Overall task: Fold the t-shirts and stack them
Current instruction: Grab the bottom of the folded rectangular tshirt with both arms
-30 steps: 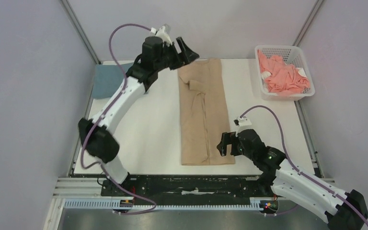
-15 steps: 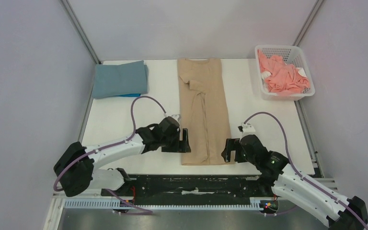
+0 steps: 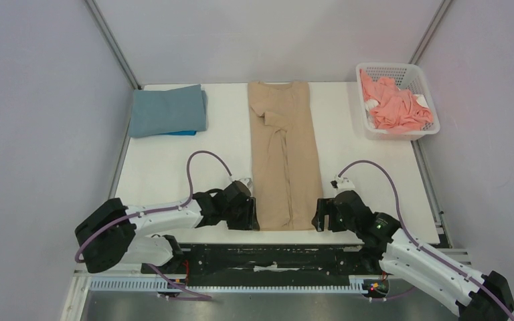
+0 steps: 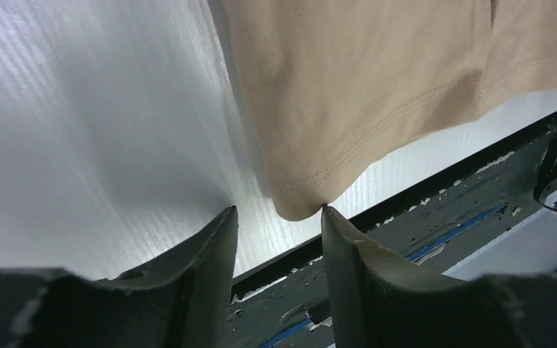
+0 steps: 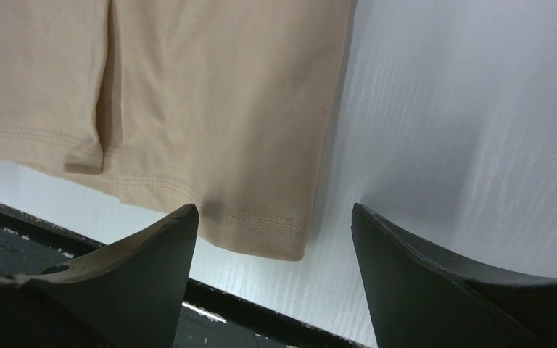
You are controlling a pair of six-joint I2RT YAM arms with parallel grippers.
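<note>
Both my arms lie low along the near edge of the white table (image 3: pixel 174 167), reaching inward from either side to the tan shirt (image 3: pixel 284 154). My left claw (image 3: pixel 247 212) sits at the hem's left corner. Its dark, tapering fingers (image 4: pixel 207 275) are parted, with the rounded corner of cloth just between their tips and nothing pinched. My right claw (image 3: pixel 321 215) is spread wide around the hem's right corner and grips nothing.

The shirt is soft matte knit with a double-stitched hem. It is folded lengthwise into a long narrow strip and lies flat down the table's middle, collar at the far edge. A grey-blue shirt (image 3: pixel 167 110) lies folded at the far left on a bright blue one (image 3: pixel 184 132). A coral shirt (image 3: pixel 395 107) is crumpled in the white lattice basket (image 3: pixel 401 132) at the far right.
</note>
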